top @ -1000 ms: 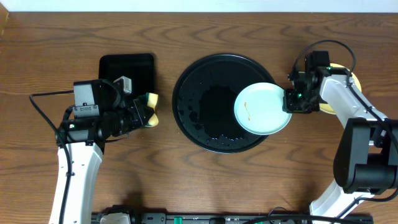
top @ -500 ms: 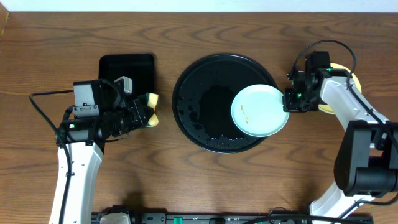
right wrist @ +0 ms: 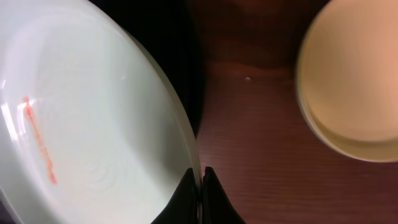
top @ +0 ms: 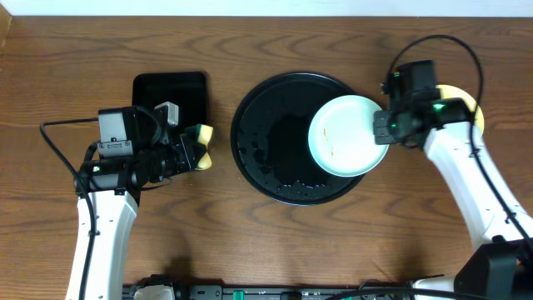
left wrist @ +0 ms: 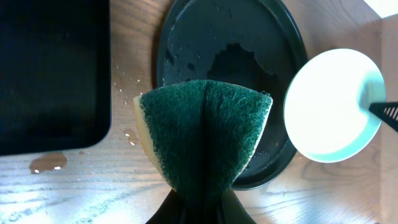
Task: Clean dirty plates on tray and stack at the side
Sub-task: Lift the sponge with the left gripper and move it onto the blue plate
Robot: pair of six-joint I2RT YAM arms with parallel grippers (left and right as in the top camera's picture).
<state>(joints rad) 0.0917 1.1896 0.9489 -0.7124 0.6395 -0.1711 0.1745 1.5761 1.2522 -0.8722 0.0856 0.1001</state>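
Right gripper (right wrist: 200, 182) tight on mint plate (top: 343, 140) rim (orange-smeared), left gripper (left wrist: 199, 208) tight on sponge (left wrist: 202, 127)

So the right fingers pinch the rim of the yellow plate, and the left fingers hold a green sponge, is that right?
Not quite. The right fingers pinch the rim of the pale mint plate with an orange smear; the yellow plate lies apart on the table, as the right wrist view shows. The left fingers do hold the green sponge.

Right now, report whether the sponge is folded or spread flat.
Folded. In the left wrist view the sponge shows its green face creased down the middle, both halves pinched together in the shut left end effector.
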